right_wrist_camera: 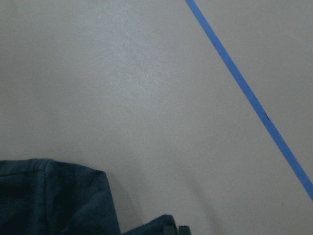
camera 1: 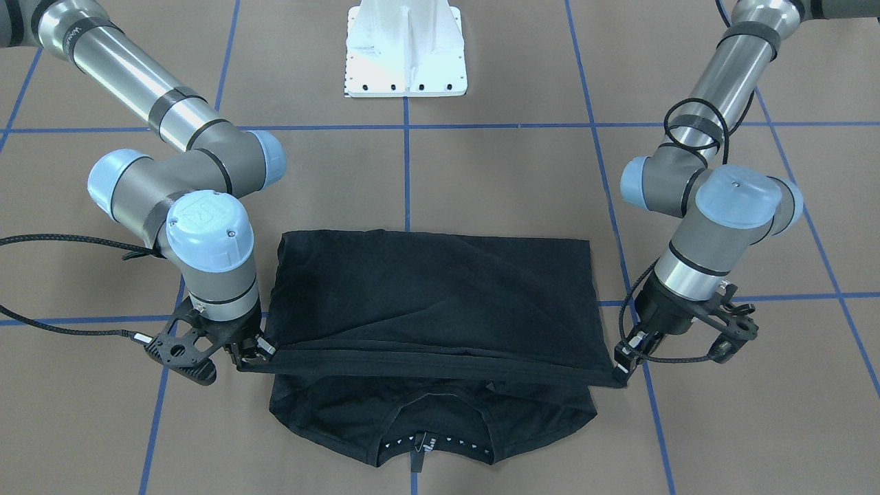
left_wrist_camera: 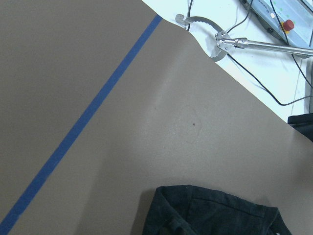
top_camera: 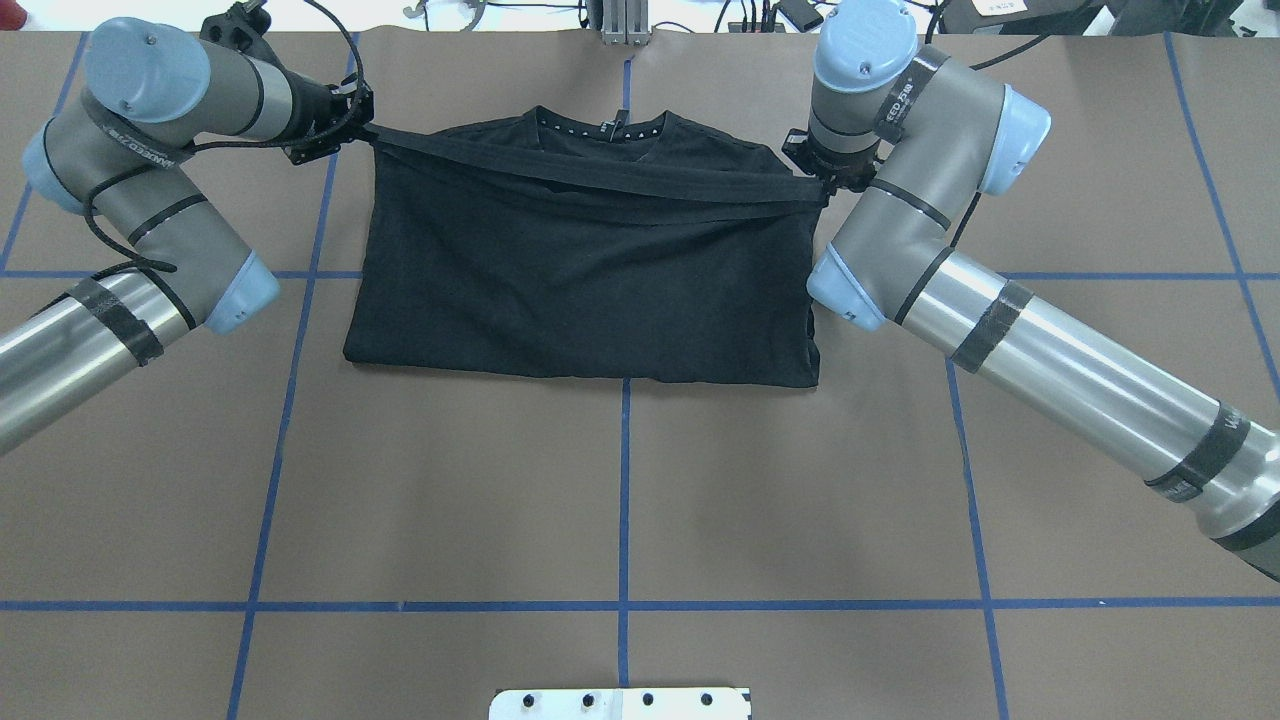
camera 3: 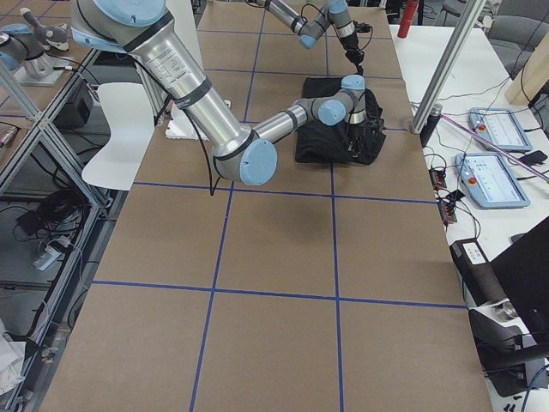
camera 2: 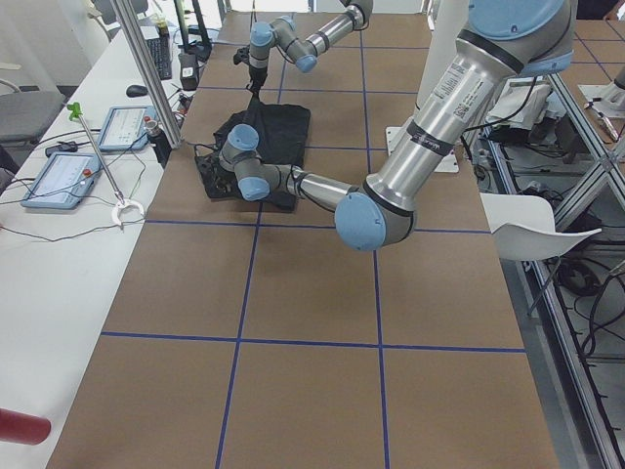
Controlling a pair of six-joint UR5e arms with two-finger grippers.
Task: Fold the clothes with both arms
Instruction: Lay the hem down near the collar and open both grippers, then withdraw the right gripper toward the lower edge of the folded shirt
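Currently the black T-shirt (camera 1: 440, 289) lies folded at the middle of the table's (top_camera: 620, 500) far edge, the one opposite the robot, with its collar turned toward that edge. The left gripper (camera 1: 622, 366) and the right gripper (camera 1: 256, 349) are each pinched tight on one end of a hemmed edge of the cloth. That edge is stretched straight between them, across the shirt near the collar.

Inside the neck, a row of small white marks (camera 1: 460, 448) lines the collar. A narrow black tab (camera 1: 417, 447) at its centre carries white print too small to read.

On the right arm (top_camera: 1050, 350), the light blue wrist cap (camera 1: 208, 230) bears the embossed letters "UR". A black band (top_camera: 893, 100) on this arm has white lettering that ends in what looks like "2516". The band (top_camera: 135, 150) on the left arm (top_camera: 170, 220) shows similar print, only partly legible. No logo print shows on the shirt's upturned side. Blue tape lines (top_camera: 624, 480) cross the brown tabletop.
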